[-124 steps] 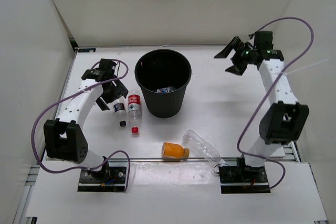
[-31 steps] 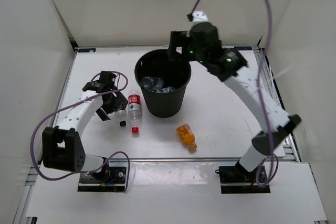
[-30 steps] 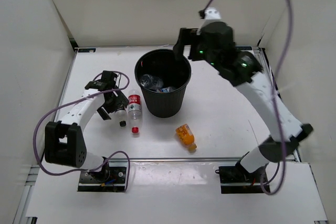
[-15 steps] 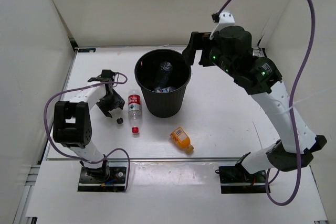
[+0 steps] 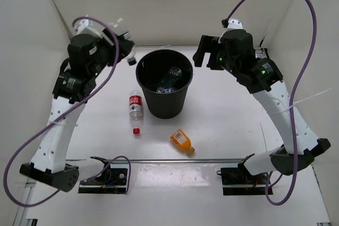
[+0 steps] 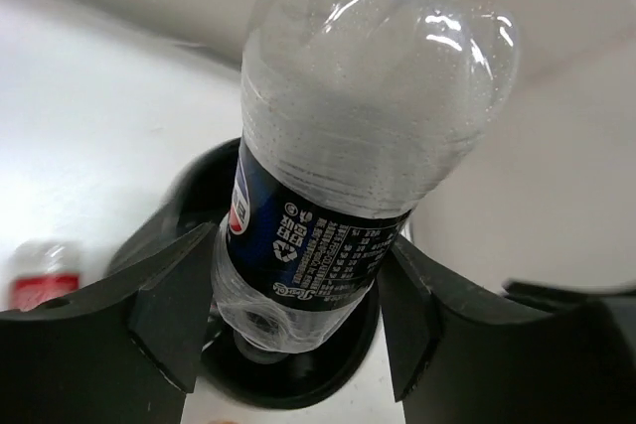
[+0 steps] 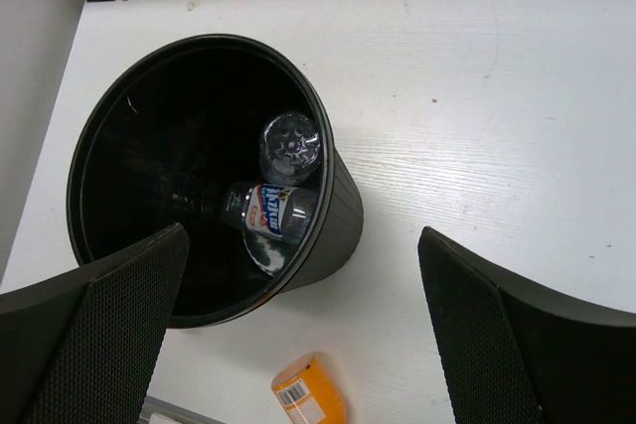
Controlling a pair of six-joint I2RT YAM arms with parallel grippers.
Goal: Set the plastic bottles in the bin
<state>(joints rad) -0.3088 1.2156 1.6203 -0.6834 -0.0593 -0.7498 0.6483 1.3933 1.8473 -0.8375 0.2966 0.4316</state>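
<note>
My left gripper (image 5: 125, 43) is raised beside the left rim of the black bin (image 5: 186, 99) and is shut on a clear plastic bottle with a dark blue label (image 6: 328, 235). That bottle hangs cap-down, with the bin's (image 6: 186, 194) mouth below it. Two bottles (image 7: 283, 181) lie inside the bin (image 7: 343, 215). A red-labelled bottle (image 5: 136, 107) lies on the table left of the bin. A squat orange bottle (image 5: 181, 141) lies in front of the bin and shows again as the orange bottle (image 7: 310, 394). My right gripper (image 7: 303, 245) hangs open and empty above the bin's right side.
White walls (image 5: 32, 30) enclose the table on the left, back and right. A purple cable (image 5: 296, 3) loops high above the right arm. A metal rail (image 5: 175, 161) runs along the table's near edge by both arm bases.
My left arm has risen from the table to the bin's left rim with the dark-labelled bottle in its grip. My right arm has drawn back rightwards, and a bottle has settled inside the bin.
</note>
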